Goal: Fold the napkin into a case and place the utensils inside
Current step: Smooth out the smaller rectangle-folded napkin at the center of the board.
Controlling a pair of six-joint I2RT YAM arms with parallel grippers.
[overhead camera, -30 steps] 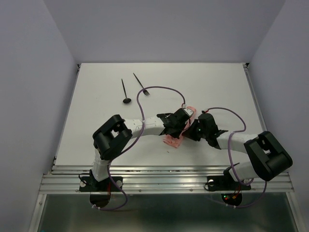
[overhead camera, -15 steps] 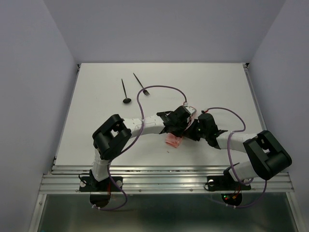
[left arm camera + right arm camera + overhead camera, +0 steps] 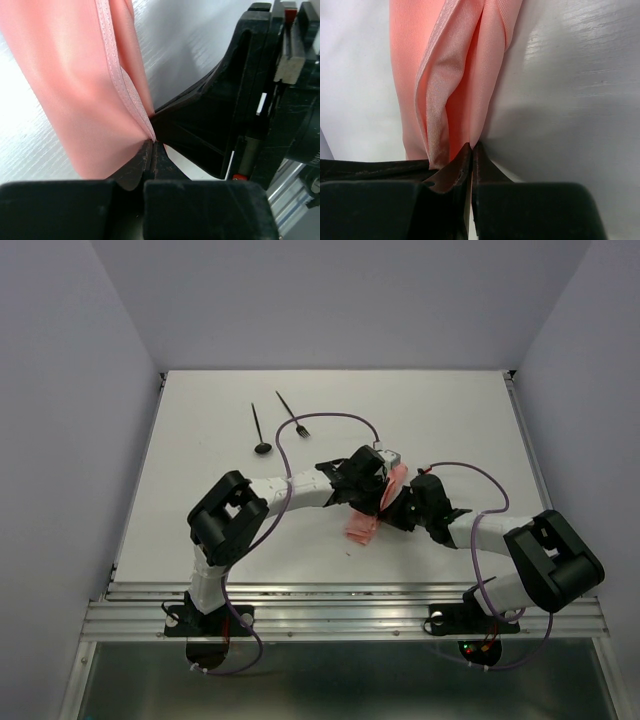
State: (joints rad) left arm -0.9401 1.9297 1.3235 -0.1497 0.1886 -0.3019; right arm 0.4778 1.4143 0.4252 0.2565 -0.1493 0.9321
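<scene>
The pink napkin (image 3: 368,521) lies bunched in the middle of the table, partly hidden under both wrists. My left gripper (image 3: 151,144) is shut on a hemmed edge of the napkin (image 3: 75,90). From the right, my right gripper (image 3: 471,146) is shut on another fold of the napkin (image 3: 450,75). The two grippers meet over the cloth, the left (image 3: 378,490) just beside the right (image 3: 400,512). The utensils lie apart at the far left: a black spoon (image 3: 260,430) and a black fork (image 3: 293,414).
Purple cables (image 3: 330,425) loop over the table from both wrists. The white table (image 3: 450,420) ends in a metal rail (image 3: 340,605) at the near edge, with grey walls on three sides.
The left gripper has moved up and slightly left, drawing its napkin edge with it. The right gripper stayed shut and in place.
</scene>
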